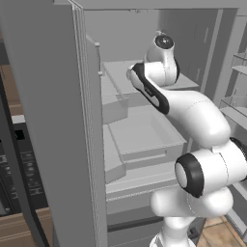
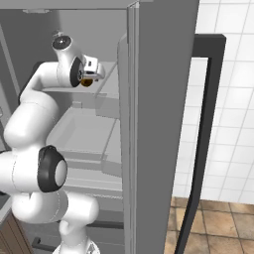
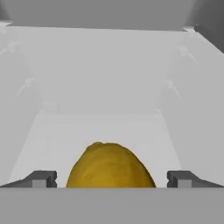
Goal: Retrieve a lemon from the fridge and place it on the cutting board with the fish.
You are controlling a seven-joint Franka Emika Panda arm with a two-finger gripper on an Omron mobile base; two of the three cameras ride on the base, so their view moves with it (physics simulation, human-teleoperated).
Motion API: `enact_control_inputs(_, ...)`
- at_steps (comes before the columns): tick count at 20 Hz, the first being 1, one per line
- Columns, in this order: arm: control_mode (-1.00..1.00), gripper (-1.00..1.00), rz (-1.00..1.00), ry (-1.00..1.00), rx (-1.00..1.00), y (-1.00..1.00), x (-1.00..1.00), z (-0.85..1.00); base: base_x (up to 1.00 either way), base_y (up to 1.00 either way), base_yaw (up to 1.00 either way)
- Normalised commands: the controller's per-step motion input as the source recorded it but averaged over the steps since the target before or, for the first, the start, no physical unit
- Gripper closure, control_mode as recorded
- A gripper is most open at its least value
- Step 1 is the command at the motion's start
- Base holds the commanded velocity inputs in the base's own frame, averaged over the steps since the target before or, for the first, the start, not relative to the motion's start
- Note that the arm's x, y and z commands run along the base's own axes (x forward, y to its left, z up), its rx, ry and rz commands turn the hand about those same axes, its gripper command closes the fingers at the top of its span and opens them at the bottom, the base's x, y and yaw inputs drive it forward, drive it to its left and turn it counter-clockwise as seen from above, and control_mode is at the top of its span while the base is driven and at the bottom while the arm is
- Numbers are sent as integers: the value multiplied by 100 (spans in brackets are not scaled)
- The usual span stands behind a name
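The lemon (image 3: 109, 165) is the thing closest to the hand camera. It lies low in that view, between the two dark fingertips (image 3: 41, 179) of the gripper (image 3: 112, 179). The fingers stand wide open, one on each side of the lemon, with a clear gap on both sides, so they do not grip it. The lemon rests on a pale shelf (image 3: 100, 127) inside the fridge (image 1: 48, 120), and behind the lemon the shelf runs back to the pale rear wall of the fridge.

In the right base view the lemon (image 2: 87, 82) shows as a small orange-yellow spot just beside the hand of the arm (image 2: 34, 109), at the upper shelf level of the fridge (image 2: 158, 99). The gripper (image 2: 92, 74) is right at the lemon there, but its fingers are too small to read in this view.

In the left base view the arm (image 1: 193, 116) reaches from the lower right up into the open fridge, above the grey inner drawers (image 1: 144, 135). The grey fridge door (image 2: 163, 129) stands open, to the right of the lemon in the right base view, and a dark bar handle (image 2: 201, 144) is seen beyond its edge.
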Motion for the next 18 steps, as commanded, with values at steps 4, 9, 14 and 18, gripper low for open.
enact_control_inputs(4,-100,-100,0,0,0,0,8,0,0,0,0)
enact_control_inputs(9,-100,-100,0,0,0,0,4,0,0,0,0)
enact_control_inputs(14,-100,-100,0,5,0,0,0,-9,0,0,0)
enact_control_inputs(18,-100,100,0,6,0,0,0,-11,0,0,0)
